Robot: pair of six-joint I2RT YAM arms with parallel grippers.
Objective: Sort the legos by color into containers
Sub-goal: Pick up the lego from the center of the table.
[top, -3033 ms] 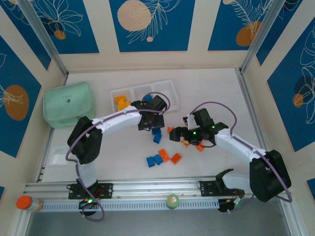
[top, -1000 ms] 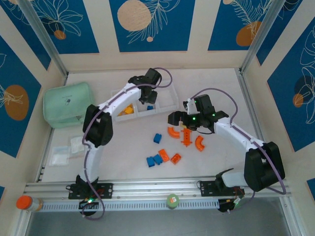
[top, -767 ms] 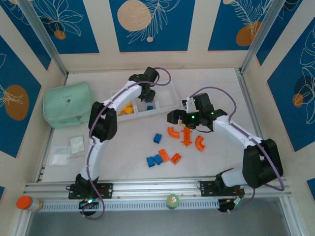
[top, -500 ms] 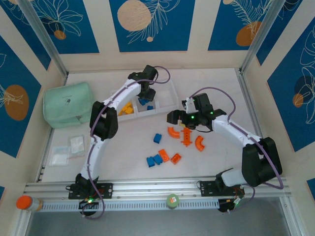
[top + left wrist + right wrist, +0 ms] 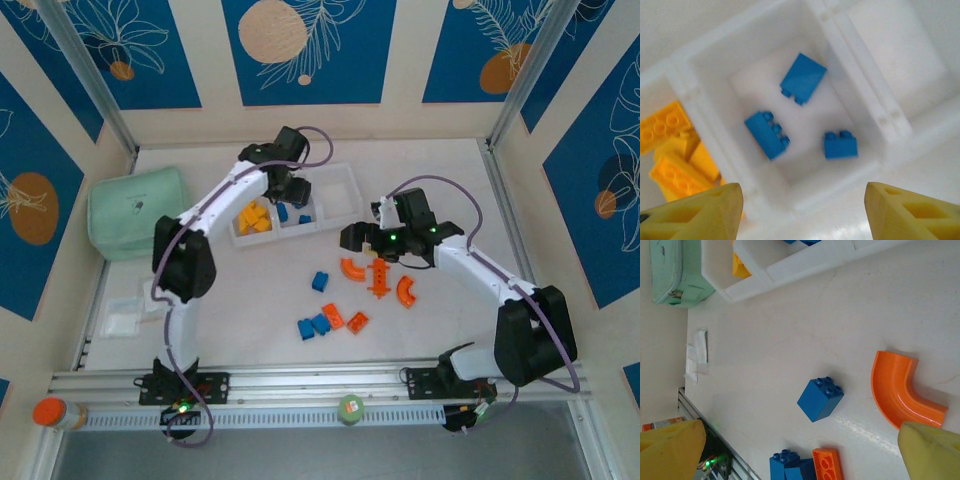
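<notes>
White tabletop (image 5: 250, 300) sits between blue-and-cream panels. Nearest, well short of the tray (image 5: 338, 195), lies a cluster of loose legos: two blue bricks (image 5: 315, 325) touching, with two orange bricks (image 5: 345, 319) just beside them. Closer to the tray sit a lone blue brick (image 5: 320, 281), two orange arches (image 5: 350, 268) and a studded bar (image 5: 379, 280).

The right gripper (image 5: 352, 240) hangs over the arch nearest the tray. From above its jaws are hard to read. The right wrist view shows the yellow fingers (image 5: 670, 450) wide apart and holding nothing, with that arch (image 5: 902, 395) and the lone brick (image 5: 820, 399) between them. An orange brick (image 5: 827, 465) is cut off at the frame edge.

The left gripper (image 5: 285, 185) hovers over the tray's middle compartment and hides part of it from above. The left wrist view shows three blue legos (image 5: 767, 135) lying apart there, with its fingers (image 5: 695, 210) spread and empty. Yellow legos (image 5: 250, 215) are piled in the left compartment.

Left of the tray rests a mint pouch (image 5: 140, 212).
</notes>
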